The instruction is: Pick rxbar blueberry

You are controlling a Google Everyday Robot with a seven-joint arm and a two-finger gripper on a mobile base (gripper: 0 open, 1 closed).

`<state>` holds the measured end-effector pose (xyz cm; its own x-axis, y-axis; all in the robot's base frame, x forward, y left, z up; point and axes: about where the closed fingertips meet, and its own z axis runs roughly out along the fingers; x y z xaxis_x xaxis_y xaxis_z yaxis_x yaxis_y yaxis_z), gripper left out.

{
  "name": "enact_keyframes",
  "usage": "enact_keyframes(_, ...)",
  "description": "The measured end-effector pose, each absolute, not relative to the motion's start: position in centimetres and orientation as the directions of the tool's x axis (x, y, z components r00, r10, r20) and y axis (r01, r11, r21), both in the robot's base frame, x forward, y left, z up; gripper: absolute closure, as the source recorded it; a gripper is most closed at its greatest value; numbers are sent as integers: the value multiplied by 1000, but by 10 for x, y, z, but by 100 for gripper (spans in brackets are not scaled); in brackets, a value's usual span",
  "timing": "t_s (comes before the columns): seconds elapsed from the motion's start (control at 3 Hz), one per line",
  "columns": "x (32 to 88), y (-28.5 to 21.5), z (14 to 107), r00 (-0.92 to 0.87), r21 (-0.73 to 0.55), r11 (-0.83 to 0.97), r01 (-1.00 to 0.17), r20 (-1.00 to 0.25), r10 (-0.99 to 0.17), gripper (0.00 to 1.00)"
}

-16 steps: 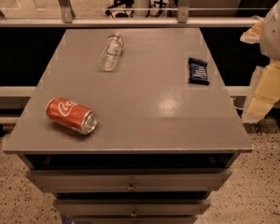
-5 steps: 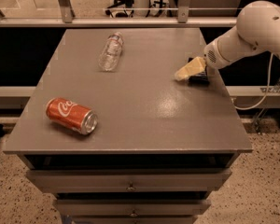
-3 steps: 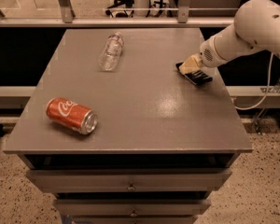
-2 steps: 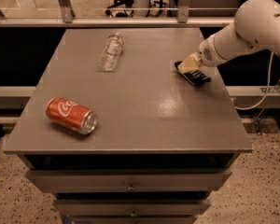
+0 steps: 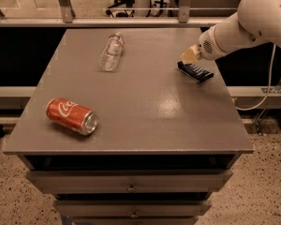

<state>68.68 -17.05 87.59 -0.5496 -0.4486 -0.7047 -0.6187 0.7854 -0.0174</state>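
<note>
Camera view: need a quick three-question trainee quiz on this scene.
1. True or false: the red soda can lies on its side.
2. Where is the hand? A) at the rxbar blueberry, toward the right of the table in this view B) over the soda can C) below the table
3. Fill in: the clear bottle lies nearer the table's ___ edge (near/far).
Key: 1 true; 2 A; 3 far.

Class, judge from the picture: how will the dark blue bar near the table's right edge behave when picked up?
The bar lies flat and thin, so it is probably light and unlikely to roll. The pincer is at its left end; lifted from there alone, the bar may tilt or droop.
</note>
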Motion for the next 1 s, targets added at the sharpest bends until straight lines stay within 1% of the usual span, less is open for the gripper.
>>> enact_keyframes(0.33, 686, -162, 900, -503, -41, 766, -641, -732, -460, 100)
enact_keyframes(0.67, 684, -164, 898, -496, -46, 747, -663, -720, -485, 82)
enact_keyframes(1.0, 680, -185, 881, -510, -43, 743, -668, -701, -498, 43)
